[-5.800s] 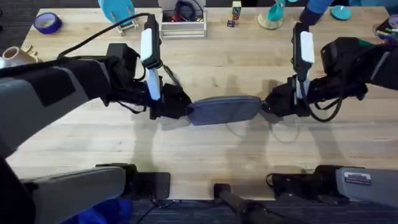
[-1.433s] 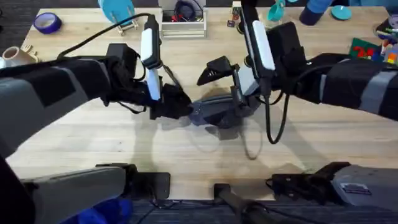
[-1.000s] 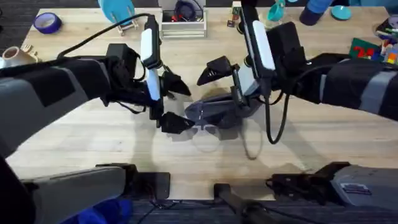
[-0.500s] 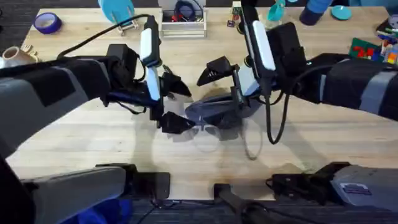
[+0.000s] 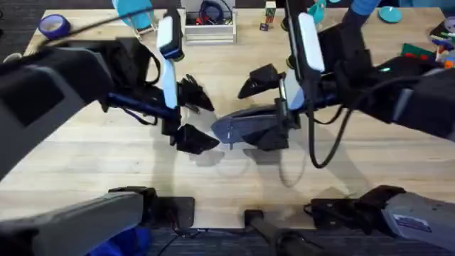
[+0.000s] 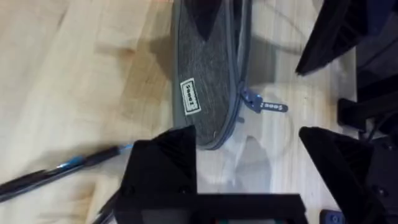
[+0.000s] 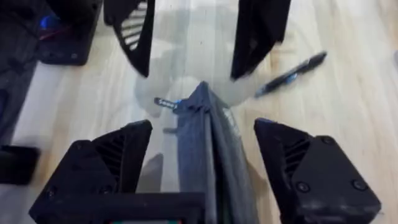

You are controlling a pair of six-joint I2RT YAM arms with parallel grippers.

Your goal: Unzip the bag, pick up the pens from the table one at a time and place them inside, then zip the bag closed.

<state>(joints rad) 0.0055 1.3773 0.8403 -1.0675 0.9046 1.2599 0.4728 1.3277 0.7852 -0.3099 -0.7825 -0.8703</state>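
Note:
The grey-blue bag (image 5: 242,130) lies mid-table, with its zipper pull (image 6: 264,106) at the end nearest my left gripper. My left gripper (image 5: 197,116) is open just off that end and holds nothing. In the left wrist view the bag (image 6: 208,68) sits beyond the left gripper (image 6: 249,155). My right gripper (image 5: 269,112) is open and straddles the bag from above. The right wrist view shows the bag (image 7: 208,137) between its fingers, the pull (image 7: 166,102) beyond. One dark pen (image 6: 62,171) lies on the table beside the left gripper; a pen (image 7: 291,74) also appears past the bag.
Along the table's back edge sit a blue tape roll (image 5: 53,25), a white box (image 5: 208,27), teal items (image 5: 311,16) and coloured blocks (image 5: 426,53). Bare wood (image 5: 234,185) stretches in front of the bag toward the arm bases.
My left gripper let go of the bag's end and opened. The right gripper came from the far end to straddle the bag. Both arms have since risen slightly.

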